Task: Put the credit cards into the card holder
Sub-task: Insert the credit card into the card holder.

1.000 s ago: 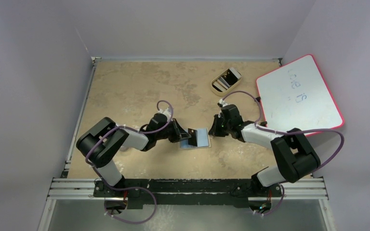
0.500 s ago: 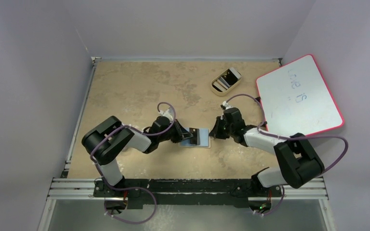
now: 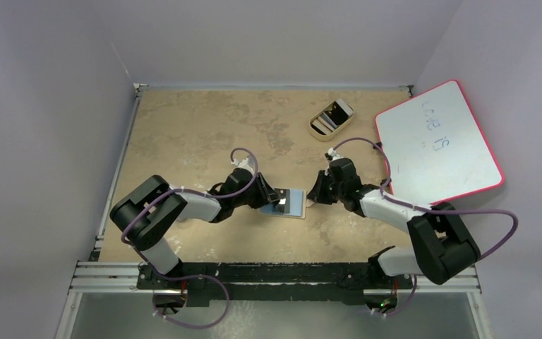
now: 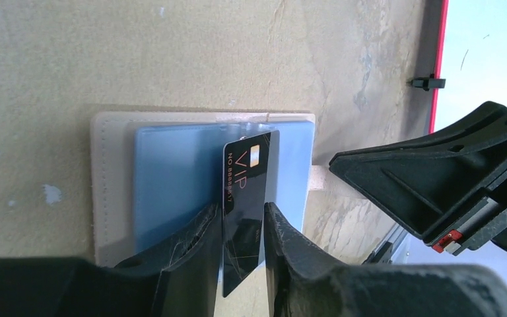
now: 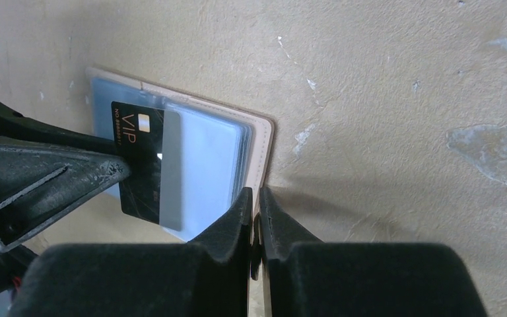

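The tan card holder [image 3: 298,210] lies open in the middle of the table, a pale blue panel [image 4: 171,178] facing up. A black credit card [image 4: 247,172] marked VIP leans over that panel, its far end at the clear sleeve. My left gripper [image 4: 241,208] is open around the card's near end, and a gap shows beside one finger. From the right, my right gripper [image 5: 256,191] is shut on the holder's tan edge tab [image 5: 264,142]. The black card [image 5: 138,165] also shows in the right wrist view, beside the left fingers [image 5: 53,178].
A tan oval tray [image 3: 330,119] with a phone-like slab stands at the back right. A red-edged whiteboard [image 3: 437,145] lies over the table's right edge. Both arms meet at the holder, left gripper [image 3: 272,198] facing right gripper [image 3: 315,196].
My left jaws have parted from shut. The black card still leans over the holder. The right gripper stays clamped on the tab.
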Controlling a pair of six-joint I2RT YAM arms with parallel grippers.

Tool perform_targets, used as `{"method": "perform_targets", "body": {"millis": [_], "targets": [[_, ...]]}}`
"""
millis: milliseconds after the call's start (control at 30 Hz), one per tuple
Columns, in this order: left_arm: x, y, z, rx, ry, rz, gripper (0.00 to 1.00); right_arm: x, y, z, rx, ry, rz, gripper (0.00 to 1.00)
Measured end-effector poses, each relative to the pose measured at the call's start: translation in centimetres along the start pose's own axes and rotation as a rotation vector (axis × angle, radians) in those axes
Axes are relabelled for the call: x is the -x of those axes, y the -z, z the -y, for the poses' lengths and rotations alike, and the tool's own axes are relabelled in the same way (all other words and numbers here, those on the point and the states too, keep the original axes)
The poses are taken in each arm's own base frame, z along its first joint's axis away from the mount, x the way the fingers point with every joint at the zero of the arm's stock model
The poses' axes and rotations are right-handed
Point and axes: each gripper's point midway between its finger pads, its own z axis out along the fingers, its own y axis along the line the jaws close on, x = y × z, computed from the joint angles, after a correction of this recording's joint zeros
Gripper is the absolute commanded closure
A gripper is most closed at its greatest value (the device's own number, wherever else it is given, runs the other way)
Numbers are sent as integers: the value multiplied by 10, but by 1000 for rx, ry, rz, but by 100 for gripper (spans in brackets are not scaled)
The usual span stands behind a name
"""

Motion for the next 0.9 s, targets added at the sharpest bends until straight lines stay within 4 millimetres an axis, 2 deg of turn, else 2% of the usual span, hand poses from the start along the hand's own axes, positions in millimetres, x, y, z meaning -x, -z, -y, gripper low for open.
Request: {"method": "perform_targets", "body": {"millis": [267, 433, 767, 900], "targets": [[-8, -6, 3, 27, -46, -20, 85, -2, -1, 3, -13, -2, -8, 97], [-8, -11, 6, 48, -93, -24, 86, -5, -5, 6, -21, -4, -19, 98], [-11, -18, 13, 44, -134, -37, 67, -4, -7, 5, -17, -2, -13, 98], [-9, -13, 13, 61, -137, -30, 63, -4, -7, 5, -16, -2, -13, 99]]}}
